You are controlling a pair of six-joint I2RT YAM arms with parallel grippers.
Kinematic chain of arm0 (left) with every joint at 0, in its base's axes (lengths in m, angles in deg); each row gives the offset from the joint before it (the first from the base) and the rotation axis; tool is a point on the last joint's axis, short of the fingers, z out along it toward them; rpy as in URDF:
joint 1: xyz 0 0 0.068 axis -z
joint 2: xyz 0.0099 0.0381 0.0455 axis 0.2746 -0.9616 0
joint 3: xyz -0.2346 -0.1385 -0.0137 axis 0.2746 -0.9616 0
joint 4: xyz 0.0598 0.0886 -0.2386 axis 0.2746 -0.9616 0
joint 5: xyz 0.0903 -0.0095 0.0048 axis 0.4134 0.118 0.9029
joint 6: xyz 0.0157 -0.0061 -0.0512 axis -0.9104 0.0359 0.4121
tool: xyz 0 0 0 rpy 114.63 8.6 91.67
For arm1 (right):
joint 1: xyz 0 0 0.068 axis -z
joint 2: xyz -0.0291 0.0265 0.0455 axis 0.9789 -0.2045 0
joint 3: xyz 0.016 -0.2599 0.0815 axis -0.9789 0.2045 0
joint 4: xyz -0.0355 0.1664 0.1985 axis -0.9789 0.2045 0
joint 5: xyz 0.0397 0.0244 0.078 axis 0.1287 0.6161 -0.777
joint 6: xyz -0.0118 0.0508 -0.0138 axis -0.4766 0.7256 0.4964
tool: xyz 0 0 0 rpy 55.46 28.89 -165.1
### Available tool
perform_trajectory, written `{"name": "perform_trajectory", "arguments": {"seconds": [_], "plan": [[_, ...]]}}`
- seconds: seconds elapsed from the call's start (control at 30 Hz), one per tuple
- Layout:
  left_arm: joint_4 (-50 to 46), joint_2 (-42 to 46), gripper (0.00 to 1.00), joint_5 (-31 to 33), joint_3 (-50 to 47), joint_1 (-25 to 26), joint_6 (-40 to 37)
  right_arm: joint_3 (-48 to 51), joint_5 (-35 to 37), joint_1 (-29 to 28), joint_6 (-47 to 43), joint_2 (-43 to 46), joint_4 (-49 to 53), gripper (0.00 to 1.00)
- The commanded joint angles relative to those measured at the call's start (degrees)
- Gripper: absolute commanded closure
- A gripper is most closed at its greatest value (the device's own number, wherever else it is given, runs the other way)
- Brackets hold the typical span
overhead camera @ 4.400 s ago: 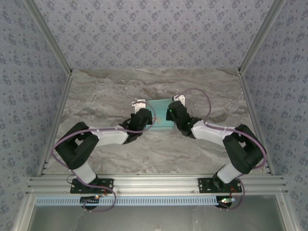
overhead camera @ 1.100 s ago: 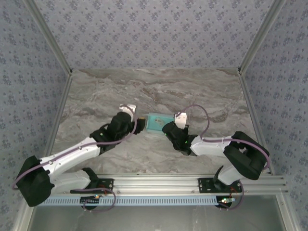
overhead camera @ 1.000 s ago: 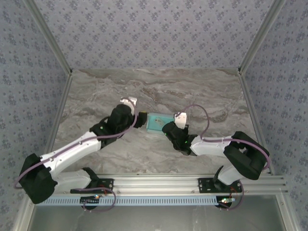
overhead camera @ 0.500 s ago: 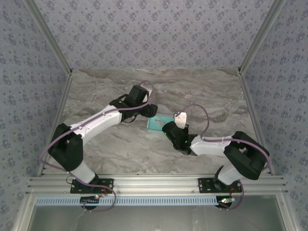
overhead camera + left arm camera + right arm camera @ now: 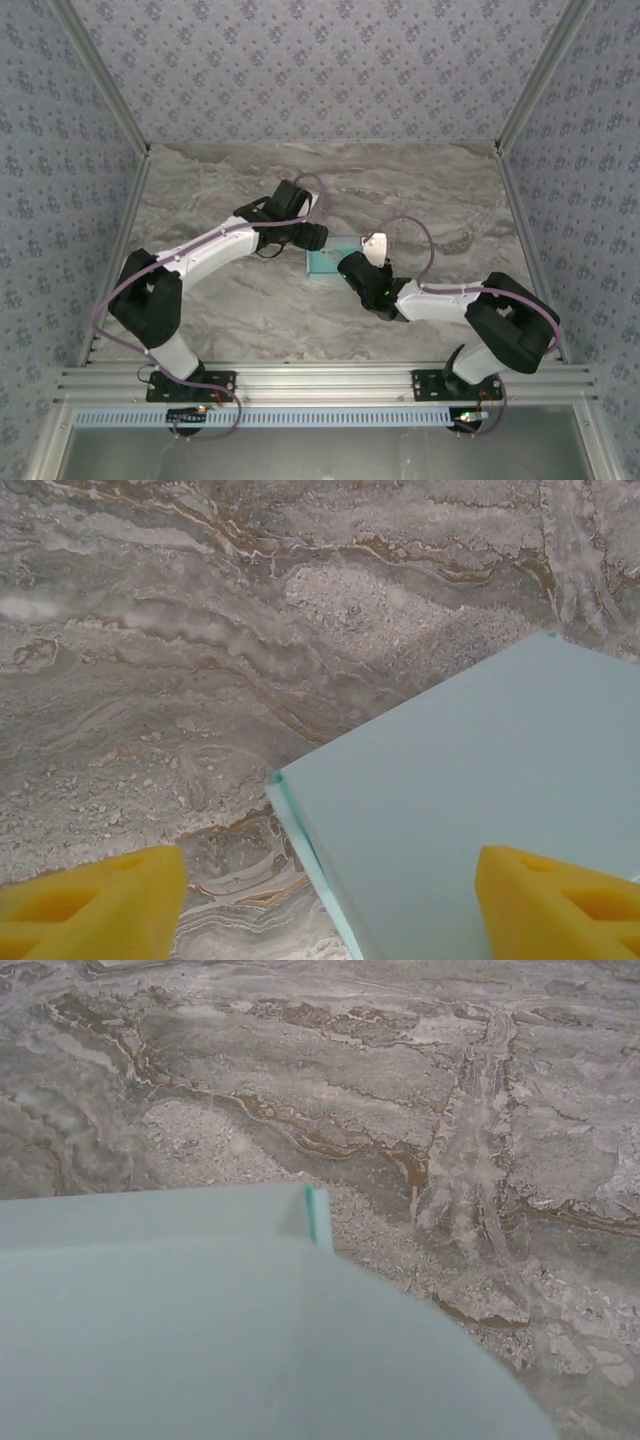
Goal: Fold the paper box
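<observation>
The paper box [image 5: 322,263] is a small pale turquoise box lying on the marble table near its middle. My left gripper [image 5: 312,238] hangs over the box's far left corner. In the left wrist view its yellow fingertips [image 5: 95,900] stand wide apart, open, with a corner of the box [image 5: 480,800] between and below them. My right gripper [image 5: 351,266] is at the box's near right end. In the right wrist view a rounded flap of the box [image 5: 200,1340] covers the lower picture and hides the fingers, so their state is not visible.
The marble table [image 5: 220,190] stretches out on all sides of the box. Patterned walls with slanted metal posts [image 5: 120,120] close in the left, right and back. An aluminium rail [image 5: 320,380] carrying the arm bases runs along the near edge.
My left arm has swung from the box's left side round to its far left corner. The box turned slightly. The right arm has moved towards the near edge and down.
</observation>
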Motion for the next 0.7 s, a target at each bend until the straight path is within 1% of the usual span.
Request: {"name": "perform_trajectory", "arguments": {"seconds": [0.0, 0.17, 0.23, 0.4, 0.53, 0.67], "plan": [[-0.2, -0.6, 0.24, -1.5, -0.4, -0.2, 0.2, -1.1, -0.7, -0.1, -2.5, 1.1, 2.6, 0.75], [0.8, -1.1, 0.25, -1.9, -1.0, -0.2, 0.6, -0.7, -0.7, -1.6, -4.1, 4.2, 5.2, 0.6], [1.0, -1.4, 0.25, -1.9, -1.2, -0.2, 0.6, -0.6, -0.9, -2.2, -4.8, 5.9, 6.8, 0.56], [1.8, -2.2, 0.25, -1.9, -1.9, -0.2, 0.7, -0.6, -3.9, -2.3, -7.6, 13.3, 12.3, 0.52], [2.9, -2.5, 0.25, -2.3, -2.9, -0.2, 1.0, -2.6, -10.3, -0.9, -12.9, 19.3, 16.9, 0.44], [4.0, -2.6, 0.25, -2.4, -4.0, 0.0, 1.3, -7.6, -17.5, 2.8, -16.6, 21.7, 22.3, 0.4]]}}
